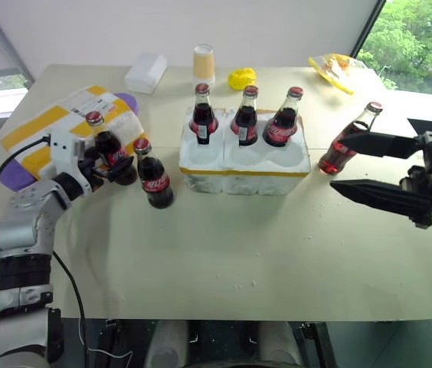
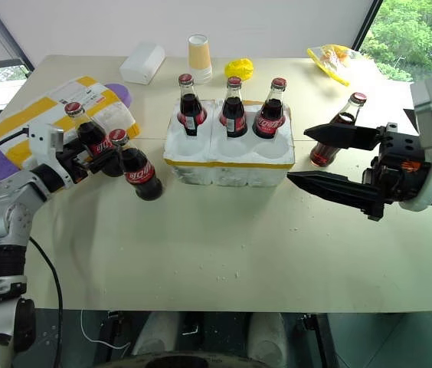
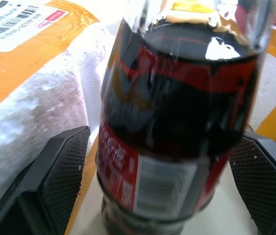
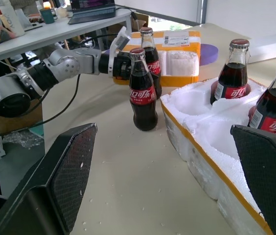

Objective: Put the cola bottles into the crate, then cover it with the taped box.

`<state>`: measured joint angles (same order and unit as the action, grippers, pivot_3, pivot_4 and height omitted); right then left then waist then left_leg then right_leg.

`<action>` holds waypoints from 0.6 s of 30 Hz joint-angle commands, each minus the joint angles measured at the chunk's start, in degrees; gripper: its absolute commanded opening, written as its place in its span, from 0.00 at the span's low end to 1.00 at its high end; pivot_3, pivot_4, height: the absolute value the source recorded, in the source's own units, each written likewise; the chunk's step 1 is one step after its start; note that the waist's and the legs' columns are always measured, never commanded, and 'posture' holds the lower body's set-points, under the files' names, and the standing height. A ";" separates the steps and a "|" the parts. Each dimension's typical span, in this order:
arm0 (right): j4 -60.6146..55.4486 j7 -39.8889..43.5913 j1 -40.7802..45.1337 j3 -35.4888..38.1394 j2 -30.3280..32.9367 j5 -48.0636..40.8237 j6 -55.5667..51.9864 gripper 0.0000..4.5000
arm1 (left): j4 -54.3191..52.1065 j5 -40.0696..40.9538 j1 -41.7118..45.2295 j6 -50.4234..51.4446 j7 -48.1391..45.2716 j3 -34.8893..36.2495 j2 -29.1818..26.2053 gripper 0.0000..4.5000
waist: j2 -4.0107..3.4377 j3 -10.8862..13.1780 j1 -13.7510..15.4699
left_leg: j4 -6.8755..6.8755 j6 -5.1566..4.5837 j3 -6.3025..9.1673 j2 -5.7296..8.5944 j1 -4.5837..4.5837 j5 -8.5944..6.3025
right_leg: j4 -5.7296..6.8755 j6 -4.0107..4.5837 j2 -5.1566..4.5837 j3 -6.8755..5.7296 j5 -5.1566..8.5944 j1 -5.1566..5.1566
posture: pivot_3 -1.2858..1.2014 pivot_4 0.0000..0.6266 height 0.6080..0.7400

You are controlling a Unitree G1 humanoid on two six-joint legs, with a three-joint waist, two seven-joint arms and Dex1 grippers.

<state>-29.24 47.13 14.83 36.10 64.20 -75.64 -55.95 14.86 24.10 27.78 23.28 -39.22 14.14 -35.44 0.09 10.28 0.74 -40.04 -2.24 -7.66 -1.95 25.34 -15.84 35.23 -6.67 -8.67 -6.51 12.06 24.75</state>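
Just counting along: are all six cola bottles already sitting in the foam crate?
No, the crate holds three bottles in its back row; its front wells are empty and three more bottles stand outside on the table.

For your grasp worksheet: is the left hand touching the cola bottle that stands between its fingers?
Apart. In the left wrist view the cola bottle stands between the left hand's open fingers, with a gap visible on each side.
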 commanded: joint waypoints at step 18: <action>-1.06 2.23 -2.86 1.35 -0.30 2.07 3.08 1.00 | 0.67 0.83 3.74 -0.25 -4.32 1.33 -1.56 0.63 | 0.09 0.05 0.05 | -0.01 -0.01 0.03 -0.02 0.01 -0.01 | -0.01 -0.01 -0.02 0.00 -0.01 -0.01 | 0.52 0.24 1.00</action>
<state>-30.06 48.87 11.85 36.08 64.03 -73.80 -54.23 17.76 23.49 29.29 23.51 -42.86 13.72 -35.63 0.18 10.33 0.79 -40.06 -2.25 -7.63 -1.97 25.36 -15.85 35.22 -6.68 -8.69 -6.51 12.05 24.73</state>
